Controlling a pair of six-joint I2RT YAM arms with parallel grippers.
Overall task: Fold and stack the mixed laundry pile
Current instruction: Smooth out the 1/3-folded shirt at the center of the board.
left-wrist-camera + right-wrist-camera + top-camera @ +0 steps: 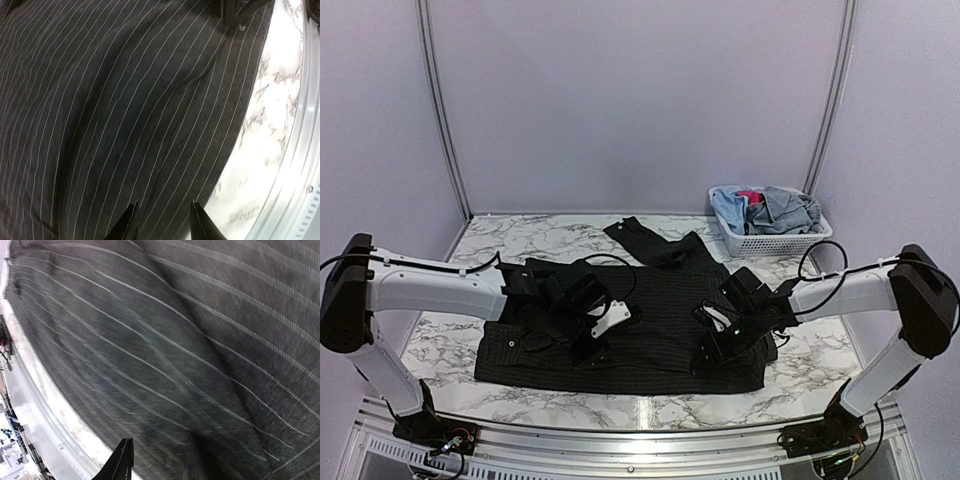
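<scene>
The left gripper (165, 222) holds its jaws partly apart just over the black pinstriped shirt (655, 300), close to its near edge, I think in order to take that edge for a fold. The right gripper (710, 345) sits low on the shirt's right part, but only one finger shows, so I cannot tell whether its partly shut jaws hold cloth. The shirt lies flat in the middle of the table (520, 240), its long axis left to right, one dark piece pointing away to the back left.

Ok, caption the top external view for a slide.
Left arm and right arm lean over the black pinstriped shirt spread on the marble table; white basket of garments behind.
</scene>
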